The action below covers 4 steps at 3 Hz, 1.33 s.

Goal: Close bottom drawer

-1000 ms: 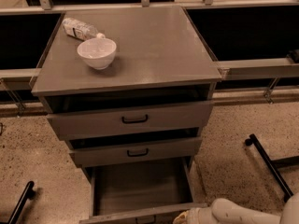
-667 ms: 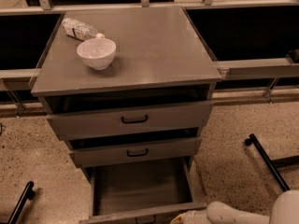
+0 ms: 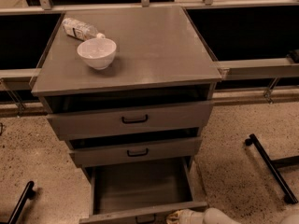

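The bottom drawer [image 3: 140, 185] of the grey cabinet stands pulled far out, its deep tray empty and its front panel [image 3: 140, 213] at the frame's bottom edge. The black handle barely shows at the bottom edge. My gripper [image 3: 180, 216] is at the bottom edge, just right of the front panel's middle, close against the panel's outer side. The white arm runs off to the lower right. The middle drawer [image 3: 135, 152] and the top drawer [image 3: 133, 120] are each pulled out a little.
A white bowl [image 3: 96, 52] and a lying plastic bottle [image 3: 80, 29] sit on the cabinet top [image 3: 154, 45]. Black legs stand on the speckled floor at the right [image 3: 271, 167] and lower left [image 3: 18, 204]. A rail runs behind the cabinet.
The view has not shifted, with the cabinet sitting at the same place in the frame. My arm has moved left along the bottom edge toward the drawer front. The drawer is as far out as before.
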Motion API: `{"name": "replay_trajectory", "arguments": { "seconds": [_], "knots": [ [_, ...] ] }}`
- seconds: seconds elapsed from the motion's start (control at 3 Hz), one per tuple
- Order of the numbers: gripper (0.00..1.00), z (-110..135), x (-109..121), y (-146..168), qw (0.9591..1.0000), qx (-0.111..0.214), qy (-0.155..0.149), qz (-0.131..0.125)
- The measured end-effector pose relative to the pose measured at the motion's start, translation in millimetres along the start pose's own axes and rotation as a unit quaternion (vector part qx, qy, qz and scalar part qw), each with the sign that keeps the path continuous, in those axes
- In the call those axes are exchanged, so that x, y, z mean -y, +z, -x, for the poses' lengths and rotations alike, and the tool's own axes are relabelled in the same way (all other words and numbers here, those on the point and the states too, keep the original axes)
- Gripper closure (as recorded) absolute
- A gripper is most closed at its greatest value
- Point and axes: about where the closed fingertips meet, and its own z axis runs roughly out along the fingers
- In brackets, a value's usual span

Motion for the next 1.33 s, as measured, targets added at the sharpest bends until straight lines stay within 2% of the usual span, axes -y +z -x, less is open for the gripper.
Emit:
{"name": "replay_trajectory", "arguments": {
  "seconds": [0.33, 0.67, 1.0, 1.33],
  "knots": [
    [1.0, 0.8, 3.9, 0.9, 1.0, 0.005, -0.003, -0.006],
    [1.0, 10.5, 37.7, 13.6, 0.9989, 0.022, -0.028, -0.031],
    [1.0, 10.6, 37.7, 13.7, 0.9989, 0.022, -0.028, -0.031],
    [1.0, 14.2, 48.8, 20.6, 0.9981, 0.016, -0.048, -0.036]
  ]
}}
